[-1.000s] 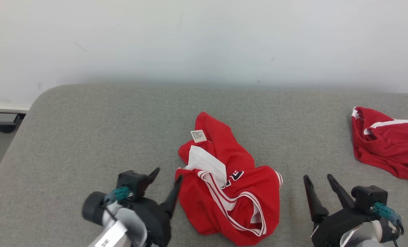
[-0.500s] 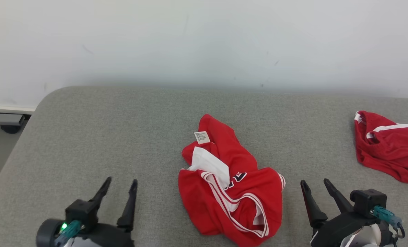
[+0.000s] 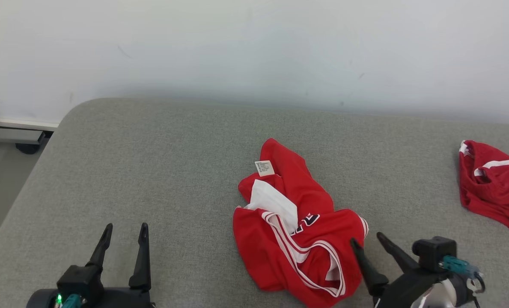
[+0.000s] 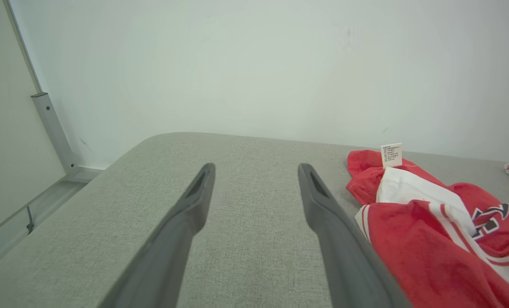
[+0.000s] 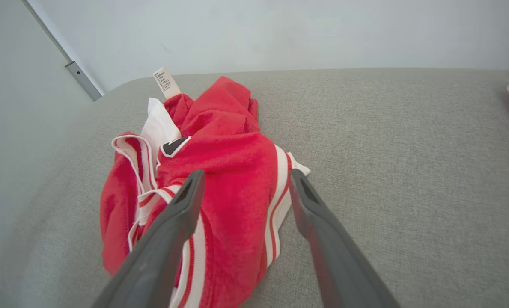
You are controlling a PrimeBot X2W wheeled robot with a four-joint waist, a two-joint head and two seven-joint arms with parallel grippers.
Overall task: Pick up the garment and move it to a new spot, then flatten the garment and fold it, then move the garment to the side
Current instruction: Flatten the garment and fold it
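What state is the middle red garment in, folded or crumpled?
Crumpled: the red garment lies bunched on the grey surface, white lining and care tag exposed.

And there was the red garment (image 3: 254, 244), lying in a crumpled heap near the middle of the grey cushioned surface (image 3: 151, 171), nowhere near flat, bunched and folded over itself with its narrower end pointing toward the far wall. White-and-red striped trim curled in loops along its near side, and a white panel showed at the middle beside part of a dark, white-edged letter. A small white care label (image 3: 264, 167) stood up from the far end.
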